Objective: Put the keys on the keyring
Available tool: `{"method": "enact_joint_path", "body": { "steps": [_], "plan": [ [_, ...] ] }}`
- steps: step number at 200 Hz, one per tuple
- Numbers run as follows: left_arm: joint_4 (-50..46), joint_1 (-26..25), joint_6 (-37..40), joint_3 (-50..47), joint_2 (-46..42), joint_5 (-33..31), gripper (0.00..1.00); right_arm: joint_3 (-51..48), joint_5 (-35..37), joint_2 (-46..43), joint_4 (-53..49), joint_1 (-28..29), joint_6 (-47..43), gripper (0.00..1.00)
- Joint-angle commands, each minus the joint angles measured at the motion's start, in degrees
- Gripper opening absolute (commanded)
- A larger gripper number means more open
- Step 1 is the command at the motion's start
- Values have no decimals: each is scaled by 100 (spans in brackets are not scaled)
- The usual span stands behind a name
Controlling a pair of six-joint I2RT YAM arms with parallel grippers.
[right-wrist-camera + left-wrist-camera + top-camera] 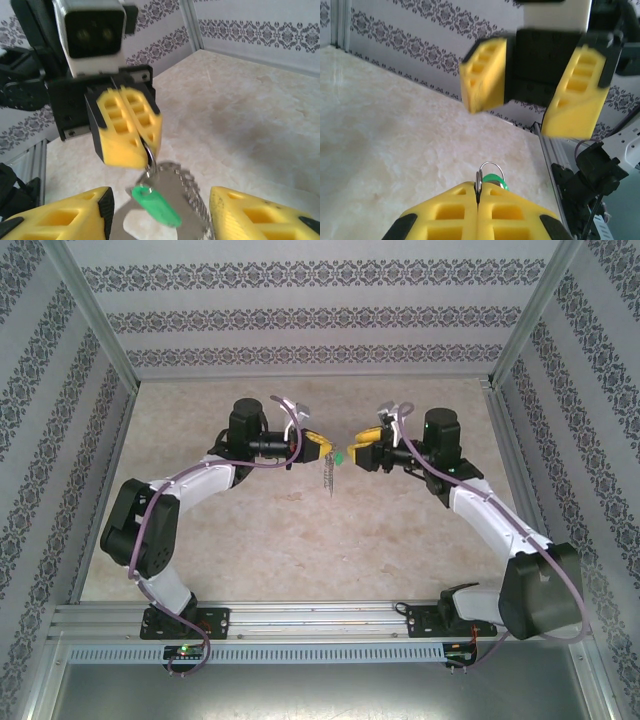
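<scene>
The left gripper (318, 447) is raised over the middle of the pale marbled table (250, 550). Its yellow fingers (470, 215) are pressed flat together, clenched on the top of the dark grey oval metal keyring (191, 194). From its own wrist camera a thin arc of metal shows poking out of the seam between the pads. Exactly which part of the loop sits in the pinch cannot be told. Gripping at the very top lets the keyring hang freely, with its row of small grey bits running down one side and its opening turned toward the other arm.

The keys (156, 205), a bright green oblong plastic tag with a tiny silver key that is too small to make out here, hang against the front of the oval just below the clenched fingertips. The tag lies tilted across the loop and nothing else touches it. It looks threaded on, though the actual link is hidden behind the tag.

The right gripper (356, 450) faces the left one at the same height. Its jaws stand apart just short of the hanging pieces, off to their right, and grasp nothing. The gap suggests it has let the tag go so that the keyring carries the weight alone.

Judged from this, the threading step appears done or nearly so. A sensible next move would be to bring the right gripper straight in and close it on the green tag, since a sideways sweep could snag the tag or set the loop swinging.
</scene>
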Motion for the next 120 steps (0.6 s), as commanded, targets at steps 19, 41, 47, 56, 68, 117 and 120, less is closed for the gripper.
{"method": "enact_joint_path", "body": {
  "steps": [19, 41, 47, 56, 68, 117, 120],
  "plan": [
    [679, -31, -311, -73, -229, 37, 0, -579, 658, -221, 879, 360, 358, 58],
    [618, -32, -245, -96, -265, 51, 0, -729, 698, -137, 1281, 379, 636, 57],
    [602, -33, -238, -106, -275, 48, 0, -725, 712, -110, 1338, 377, 718, 57],
    [588, -36, -216, -118, -292, 47, 0, -707, 760, -85, 1430, 374, 886, 56],
    [579, -31, -183, -142, -314, 42, 0, -695, 708, -74, 1605, 361, 1140, 54],
    [521, -31, -42, -204, -380, -67, 0, -596, 648, -133, 1995, 404, 2180, 46],
    [526, -32, -40, -201, -385, -70, 0, -572, 645, -117, 1985, 420, 2227, 46]
  ]
}}
